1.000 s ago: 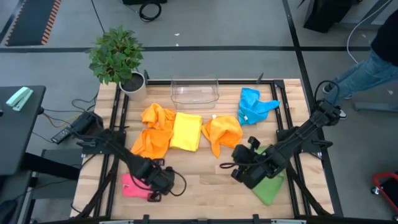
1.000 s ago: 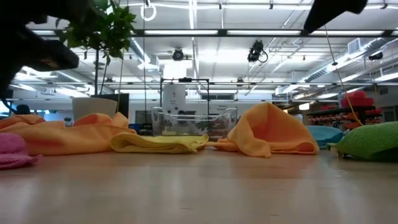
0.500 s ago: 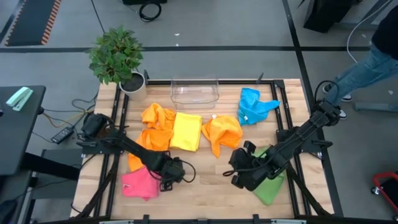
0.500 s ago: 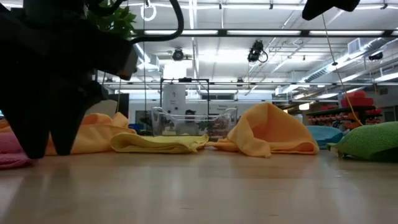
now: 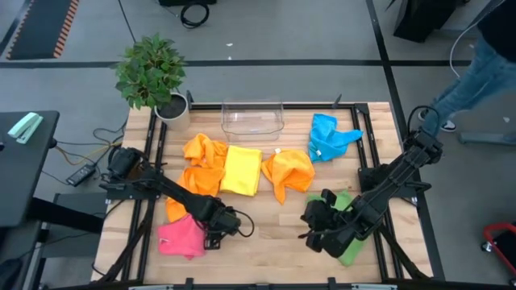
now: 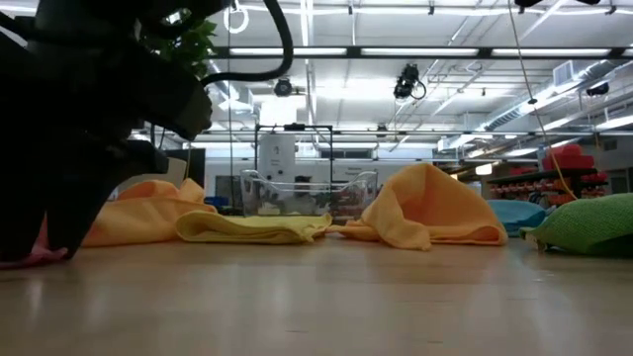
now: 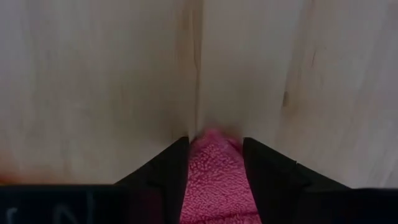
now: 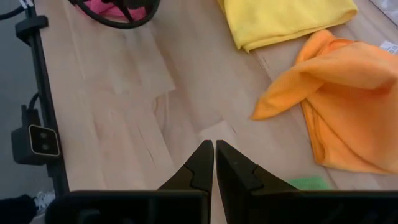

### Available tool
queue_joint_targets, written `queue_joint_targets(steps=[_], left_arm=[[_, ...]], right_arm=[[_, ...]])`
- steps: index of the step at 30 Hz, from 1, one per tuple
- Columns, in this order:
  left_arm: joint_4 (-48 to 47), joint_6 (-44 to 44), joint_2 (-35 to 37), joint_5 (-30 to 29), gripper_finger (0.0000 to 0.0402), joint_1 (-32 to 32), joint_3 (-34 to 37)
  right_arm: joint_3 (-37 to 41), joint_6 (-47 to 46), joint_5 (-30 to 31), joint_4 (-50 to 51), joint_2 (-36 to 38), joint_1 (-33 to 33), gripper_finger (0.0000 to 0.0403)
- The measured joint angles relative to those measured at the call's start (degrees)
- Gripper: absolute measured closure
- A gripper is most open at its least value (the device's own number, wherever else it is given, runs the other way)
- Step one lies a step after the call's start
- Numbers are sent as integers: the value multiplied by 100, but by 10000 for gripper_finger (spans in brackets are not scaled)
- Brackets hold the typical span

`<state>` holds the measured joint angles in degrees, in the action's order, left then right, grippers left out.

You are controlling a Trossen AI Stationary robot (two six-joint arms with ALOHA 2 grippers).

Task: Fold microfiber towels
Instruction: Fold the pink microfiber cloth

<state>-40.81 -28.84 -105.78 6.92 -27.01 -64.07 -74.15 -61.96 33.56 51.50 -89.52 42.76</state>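
Near the table's front edge my left gripper (image 7: 214,163) pinches a fold of the pink towel (image 5: 181,236) against the bare wood; my right gripper (image 8: 214,163), fingers pressed together and holding nothing, hovers beside the green towel (image 5: 353,248), near the orange towel (image 8: 336,93) and the yellow towel (image 8: 287,18)

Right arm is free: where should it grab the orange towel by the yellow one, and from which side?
Probably the loose corner of the orange towel that points toward the right gripper. It lies flat and thin on bare wood, clear of the yellow towel, unlike the bunched middle. Come from the front edge, fingers low.
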Motion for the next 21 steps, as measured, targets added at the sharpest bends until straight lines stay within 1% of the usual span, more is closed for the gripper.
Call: queue_joint_targets(steps=[3,4,6,7,11,15,17,21], left_arm=[[47,2,2,20,283,23,0],[49,1,11,24,304,21,0],[35,-38,41,37,362,23,-10],[-3,-48,58,34,380,25,-45],[-32,-2,263,17,393,27,-353],[-33,221,557,-139,394,24,-948],[-53,388,716,-395,396,8,-1282],[-149,538,972,-1157,396,84,-1908]], right_arm=[[0,-41,68,7,0,18,377],[0,-41,68,10,0,18,377],[0,-43,70,34,0,14,377],[0,-43,70,59,0,14,377],[0,-41,70,121,0,-34,377],[0,10,70,119,-2,-122,377],[0,37,71,111,-2,-192,377],[0,165,72,95,-2,-338,377]])
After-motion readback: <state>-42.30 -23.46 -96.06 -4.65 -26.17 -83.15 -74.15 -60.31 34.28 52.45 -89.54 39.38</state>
